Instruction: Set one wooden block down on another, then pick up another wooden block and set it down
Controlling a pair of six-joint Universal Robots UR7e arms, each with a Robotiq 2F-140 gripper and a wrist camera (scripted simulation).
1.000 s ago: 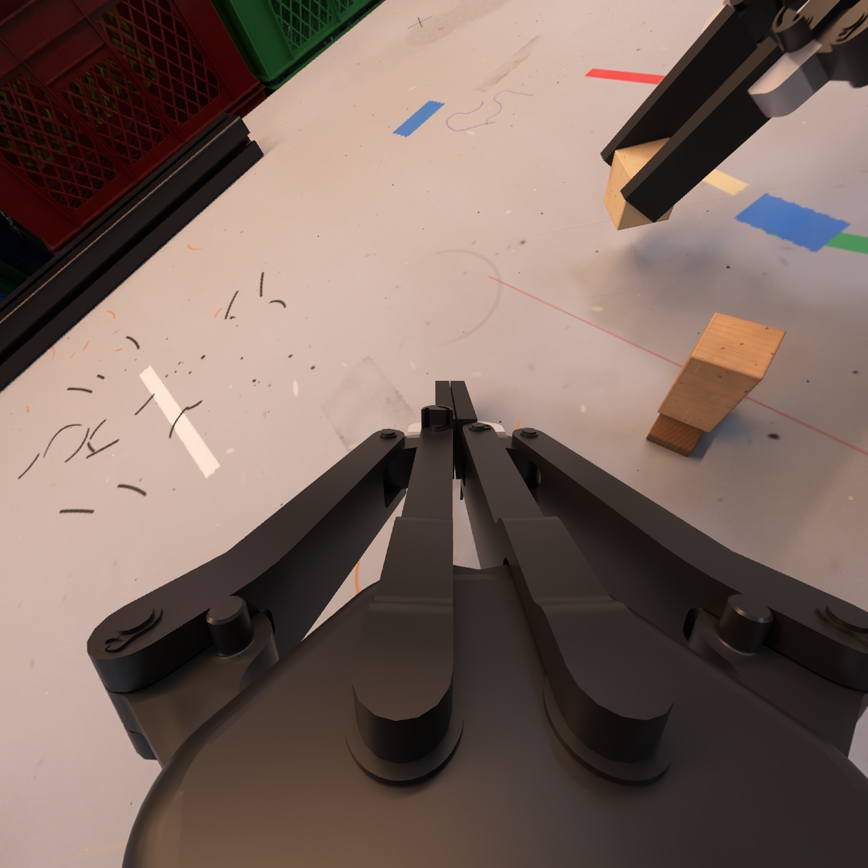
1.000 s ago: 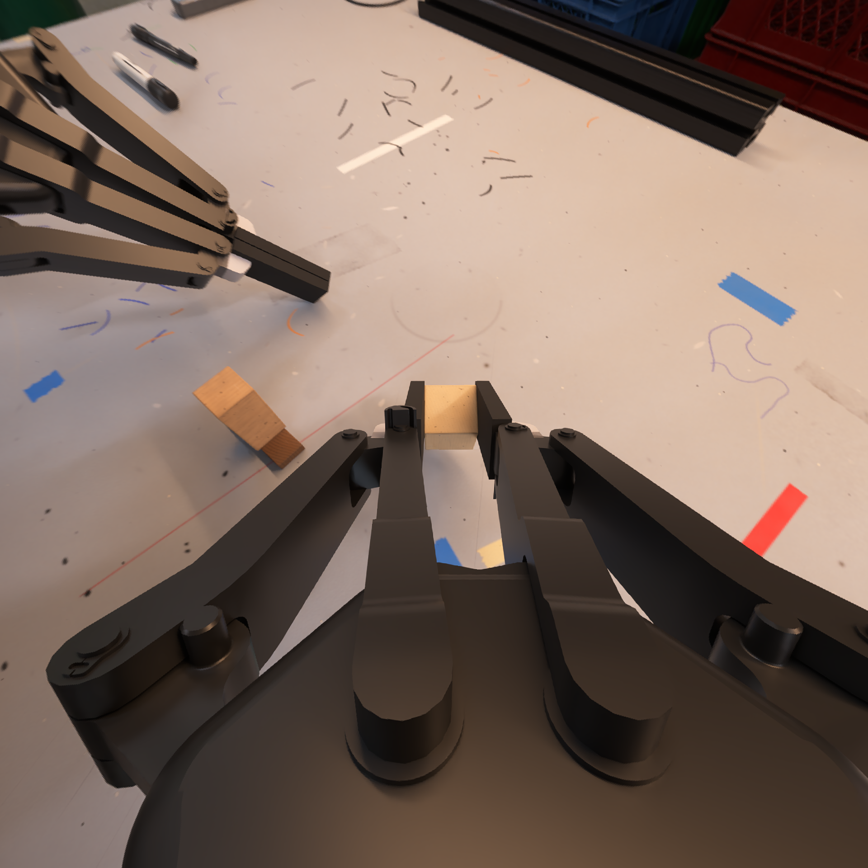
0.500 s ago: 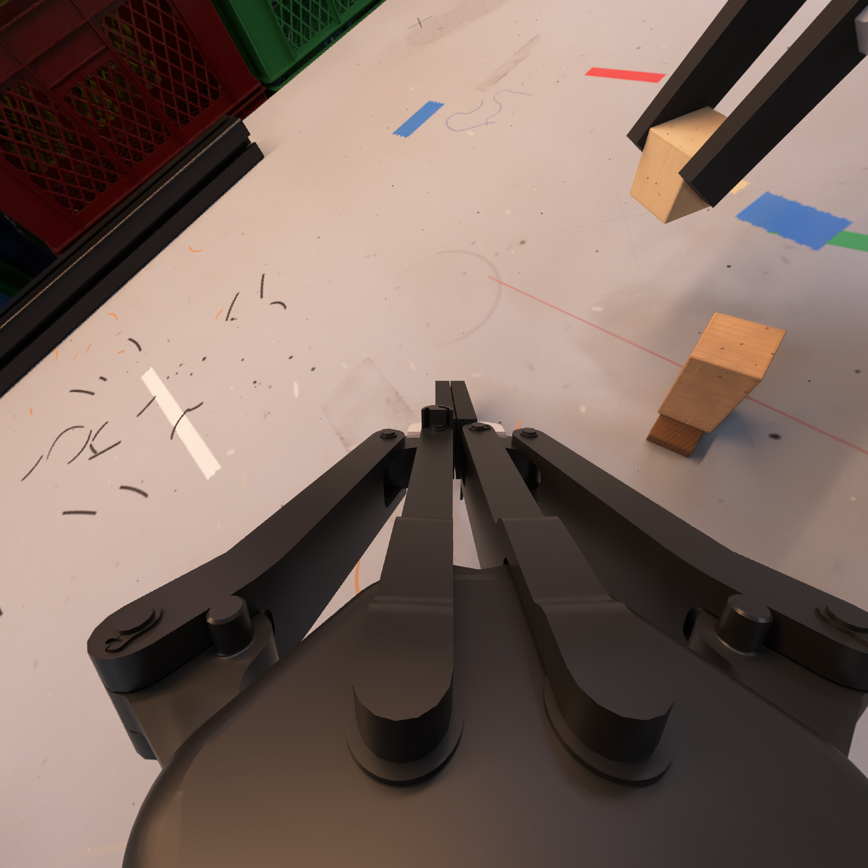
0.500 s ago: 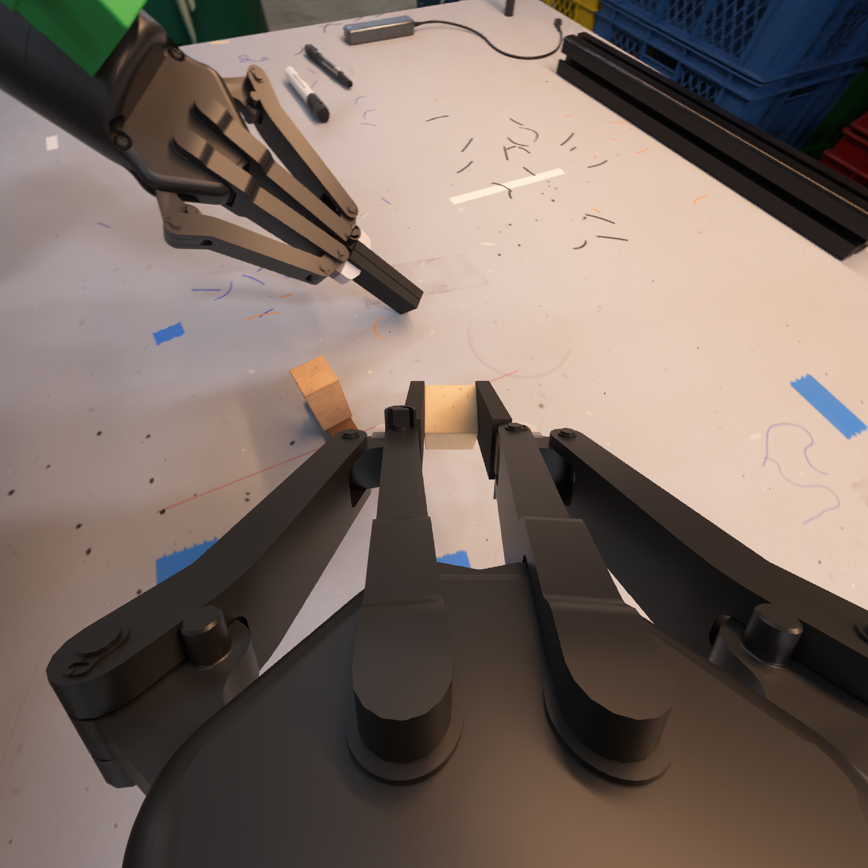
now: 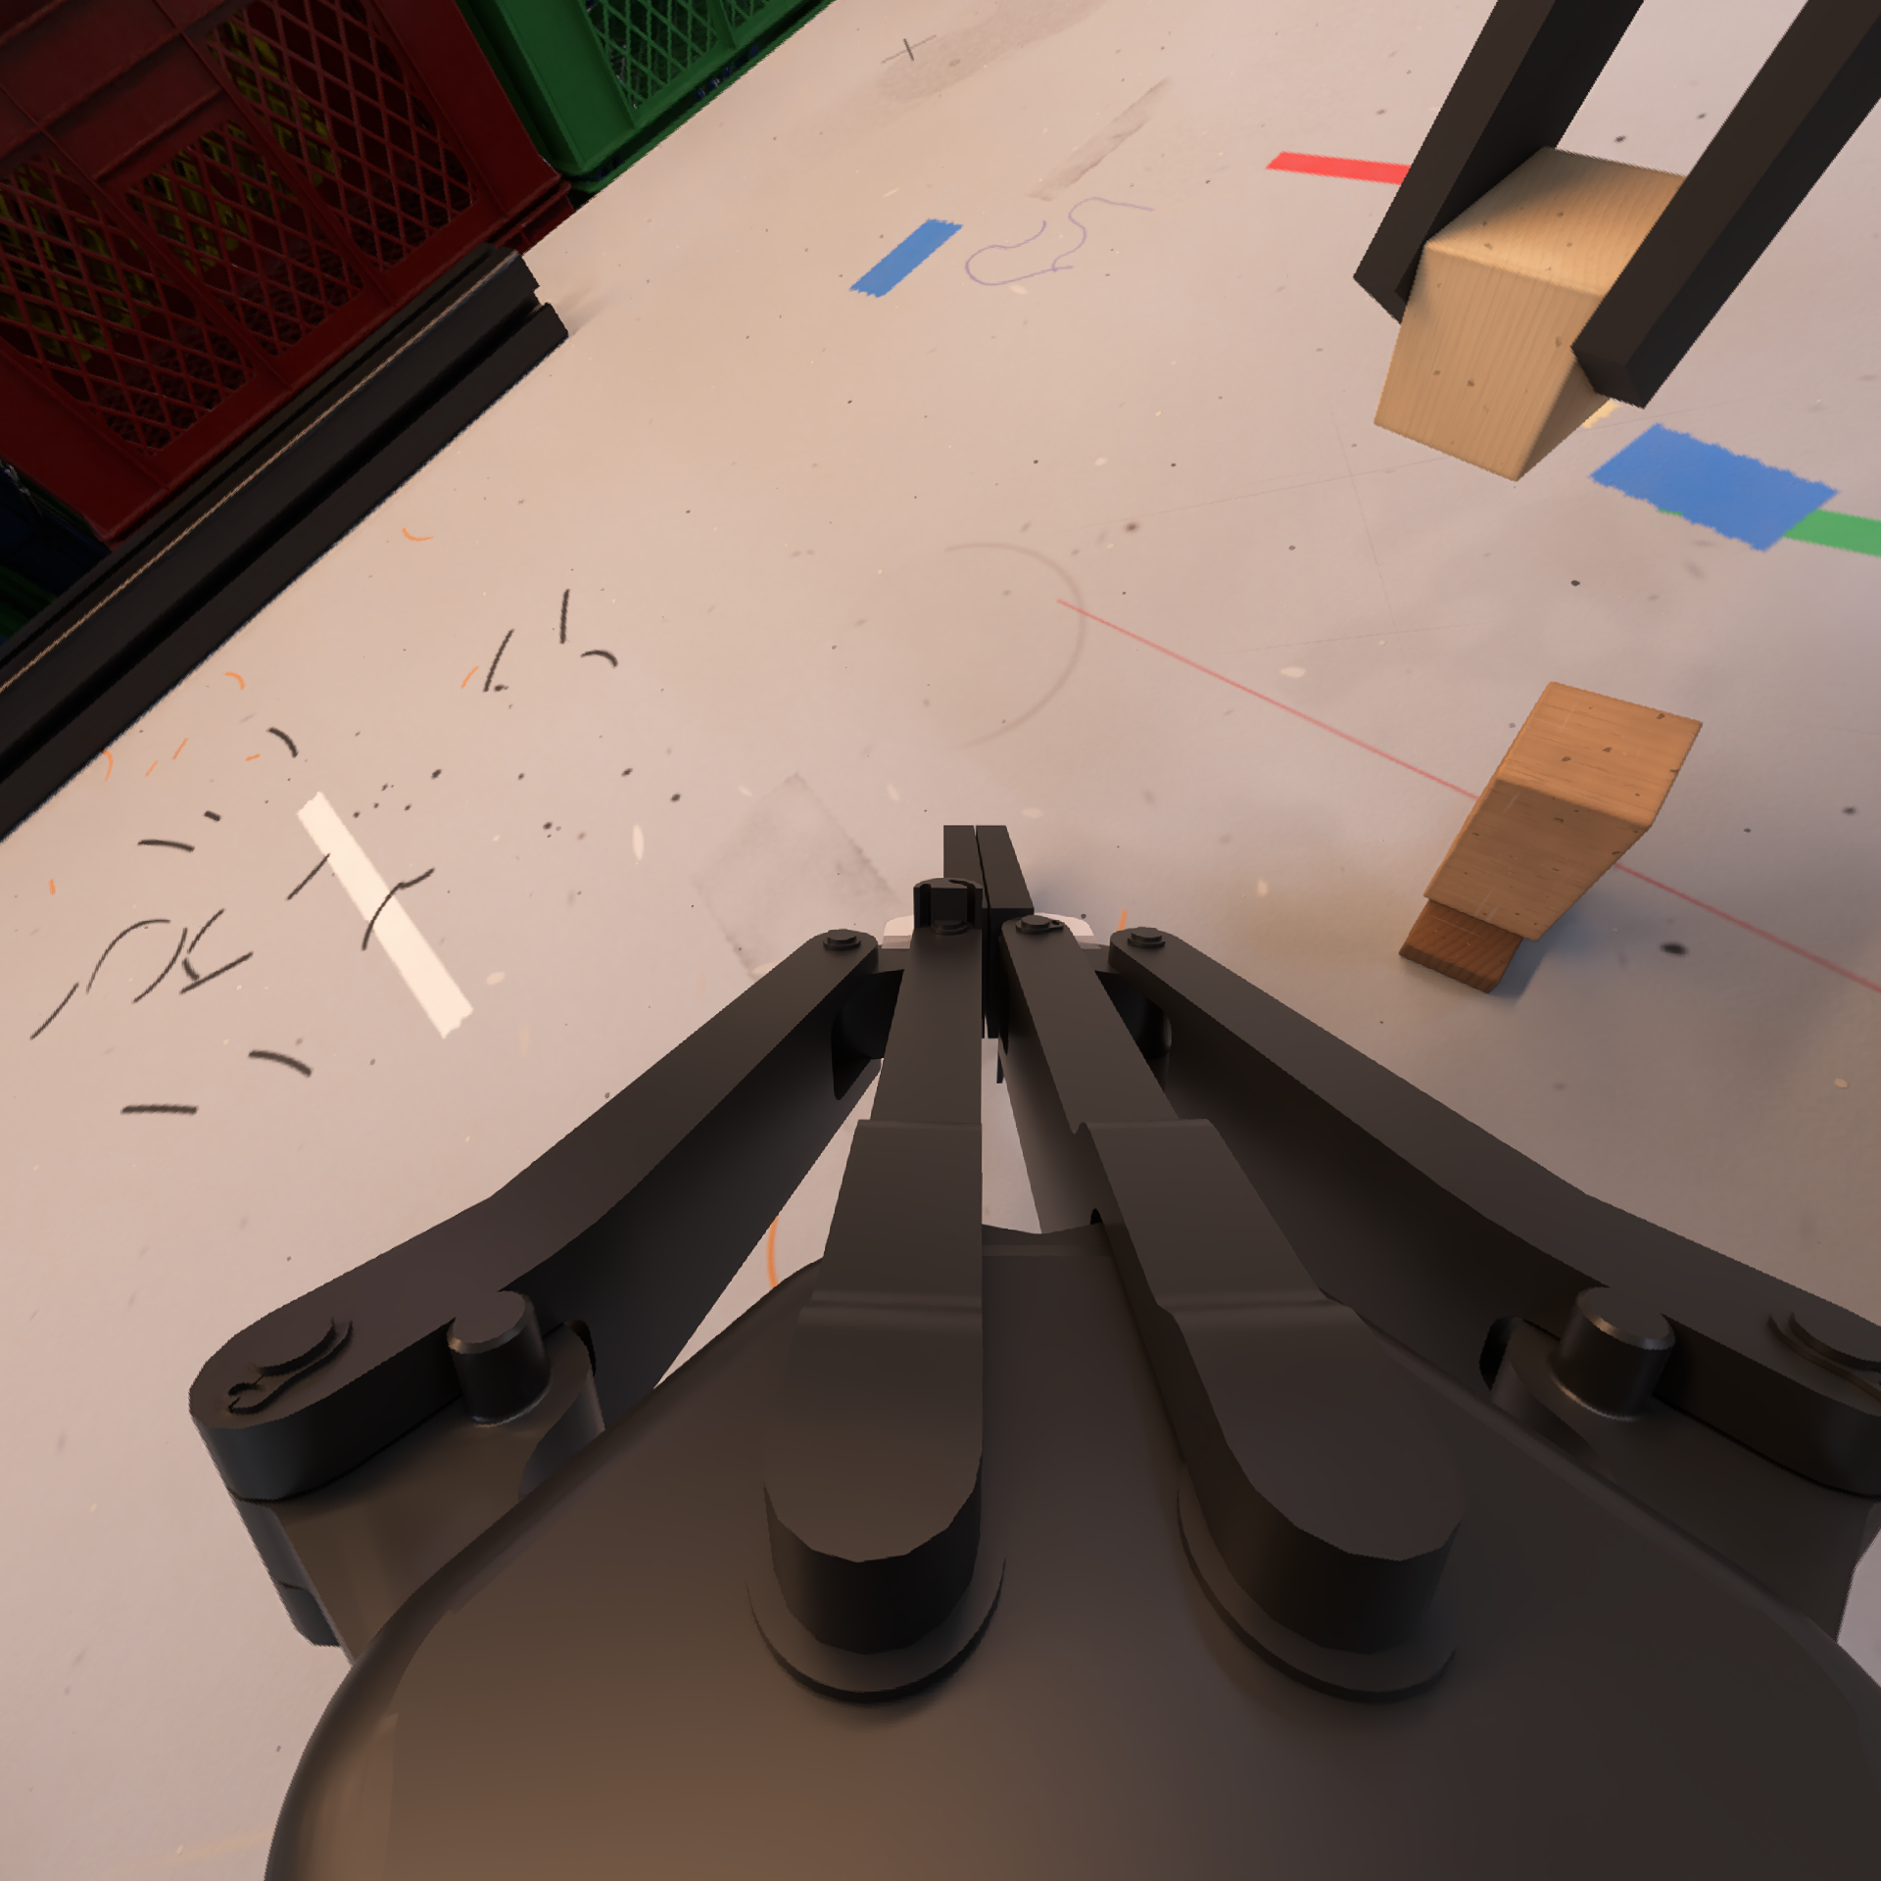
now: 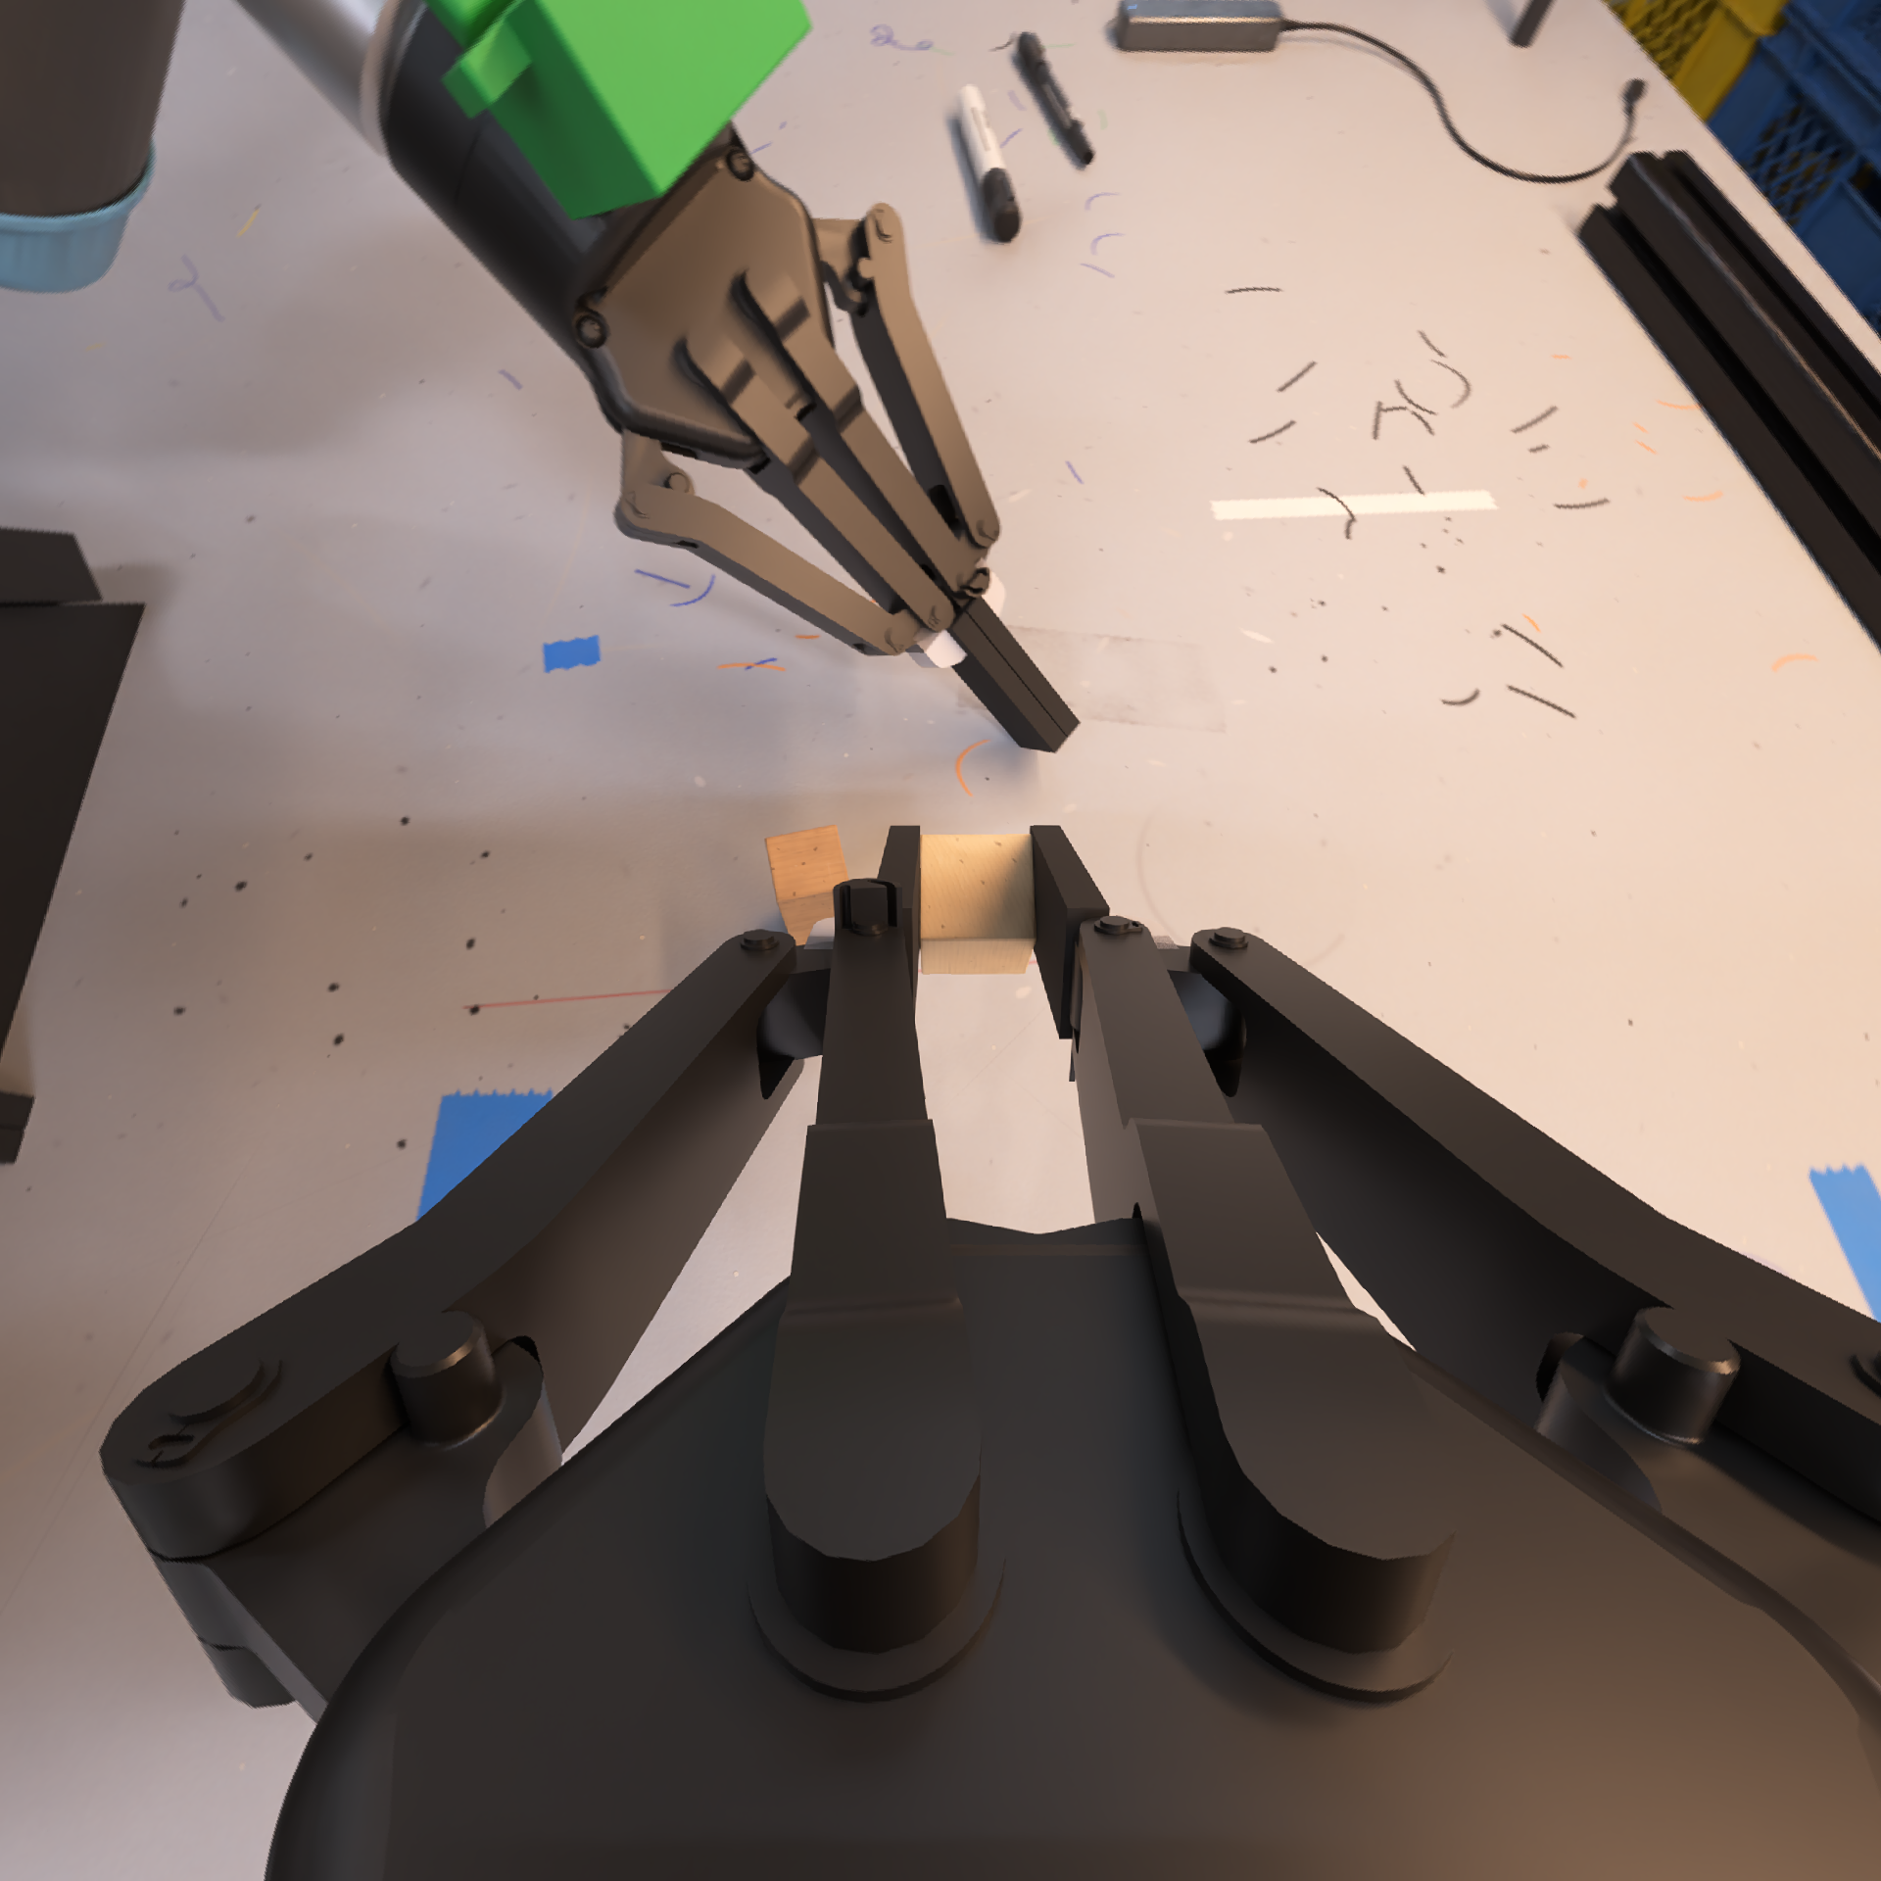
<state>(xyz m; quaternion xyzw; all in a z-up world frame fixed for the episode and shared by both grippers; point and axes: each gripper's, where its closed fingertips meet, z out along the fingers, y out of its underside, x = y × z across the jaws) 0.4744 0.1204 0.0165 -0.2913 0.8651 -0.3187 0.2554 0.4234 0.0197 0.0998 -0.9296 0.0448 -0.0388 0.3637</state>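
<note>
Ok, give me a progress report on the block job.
Done: a tan block already sits on a darker block on the table. In hand: the right gripper holds a pale block in the air. Left: setting it down. The left gripper is shut, empty.

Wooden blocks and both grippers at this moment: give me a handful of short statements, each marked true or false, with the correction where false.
1. The right gripper holds a pale wooden block between its fingers. True.
2. The held block rests on the table. False: in the left wrist view it hangs clear of the surface.
3. The left gripper is shut with nothing between its fingers. True.
4. The stacked blocks stand straight and flush. False: the upper block sits on a darker, thinner one and overhangs it.
5. Two marker pens lie on the table behind the left gripper. True.
6. The left gripper touches the stacked blocks. False: it is apart from them.
</note>
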